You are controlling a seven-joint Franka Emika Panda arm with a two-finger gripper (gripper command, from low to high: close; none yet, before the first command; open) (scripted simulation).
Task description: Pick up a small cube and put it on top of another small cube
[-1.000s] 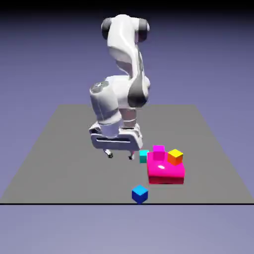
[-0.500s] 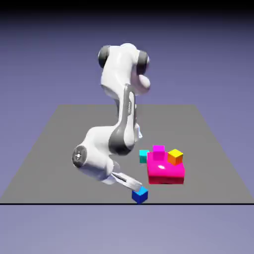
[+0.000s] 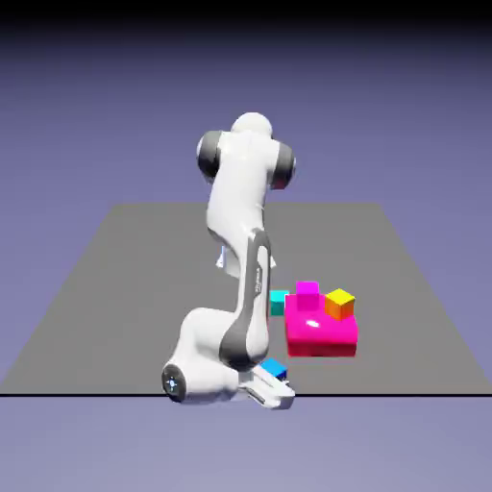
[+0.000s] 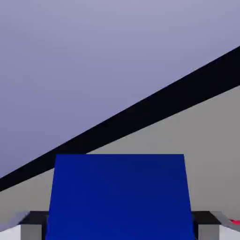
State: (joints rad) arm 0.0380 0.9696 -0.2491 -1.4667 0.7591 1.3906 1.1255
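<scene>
The small blue cube (image 3: 275, 368) rests near the table's front edge, partly hidden behind my hand. My gripper (image 3: 273, 377) lies low and nearly level around it. In the hand view the blue cube (image 4: 119, 197) fills the lower middle, and a grey fingertip (image 4: 30, 226) presses in at each side of it, so the gripper is shut on it. The small orange cube with a yellow top (image 3: 339, 304) stands on the big magenta block, up and toward the exterior view's right of my hand.
The big magenta block (image 3: 322, 333) also carries a small magenta cube (image 3: 307, 295). A teal cube (image 3: 279, 302) sits just behind the block's left side. The table's front edge (image 3: 384, 393) runs right beside my hand.
The arm has folded down toward the front edge. The hand dropped from above the table to the blue cube, and the jaws closed from open onto it.
</scene>
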